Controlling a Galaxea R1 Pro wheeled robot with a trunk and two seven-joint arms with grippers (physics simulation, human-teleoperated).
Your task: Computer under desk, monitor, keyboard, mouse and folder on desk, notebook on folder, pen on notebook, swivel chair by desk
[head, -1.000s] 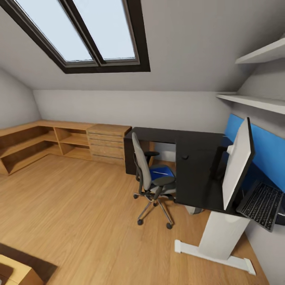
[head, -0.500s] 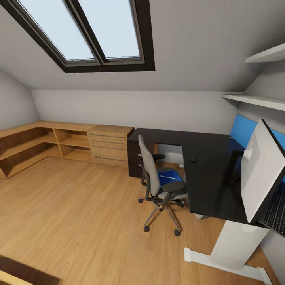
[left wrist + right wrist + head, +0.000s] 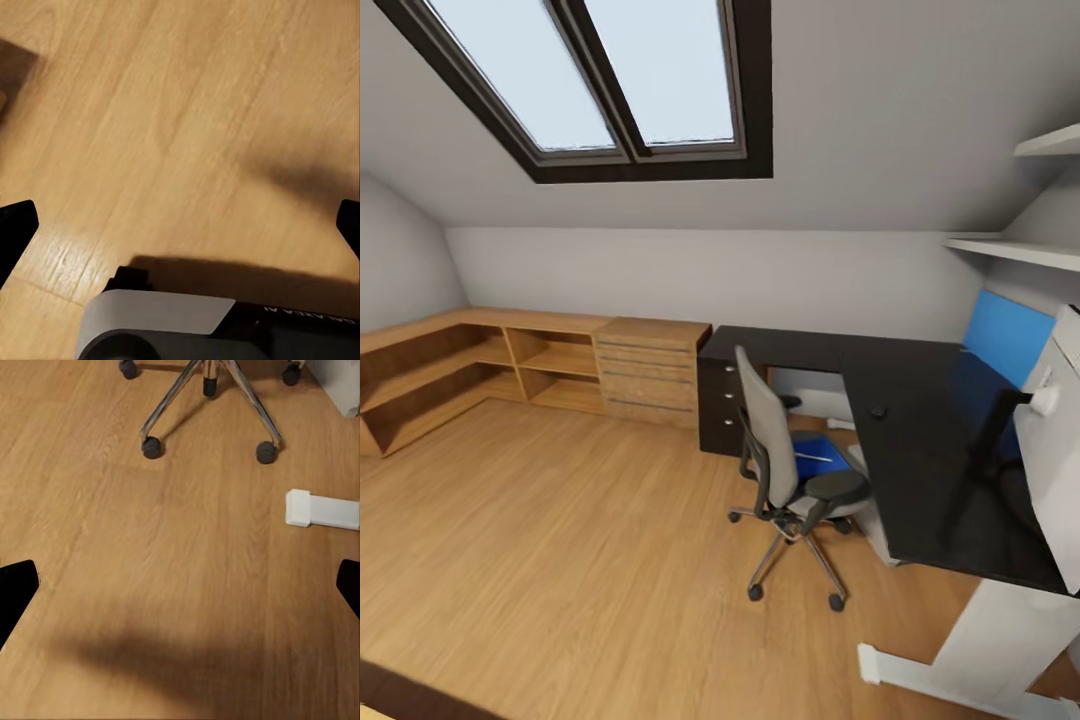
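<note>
Shelving (image 3: 480, 365) in pale wood is running along the wall at the far left of my head view, with a drawer unit (image 3: 650, 372) beside it. Moving rightward, the swivel chair (image 3: 790, 470) is standing on the wooden floor (image 3: 560, 560) with its grey back turned toward me, just beside the black tabletop (image 3: 930, 440), and the blue folder (image 3: 815, 455) is lying flat on its seat with what may be the pen, a thin pale line, resting on it; I cannot tell whether the notebook is there too. Further right a small dark object, probably the mouse (image 3: 878, 411), is sitting on the tabletop, and the monitor (image 3: 1060, 450) is standing at the right edge, seen from behind. My left claw (image 3: 180, 225) is hanging released over bare floor, its dark tips spread to the sides of the wrist view. My right claw (image 3: 180, 585) is likewise released and holding nothing, looking down at the chair's castors (image 3: 152, 448) and the tabletop's white foot (image 3: 322, 510). I am judging the folder to be light, thin and somewhat flexible, likely to sag if pinched at a corner, so I am planning to take it at the middle of a free edge overhanging the seat, and to keep anything loose on top from sliding off.
</note>
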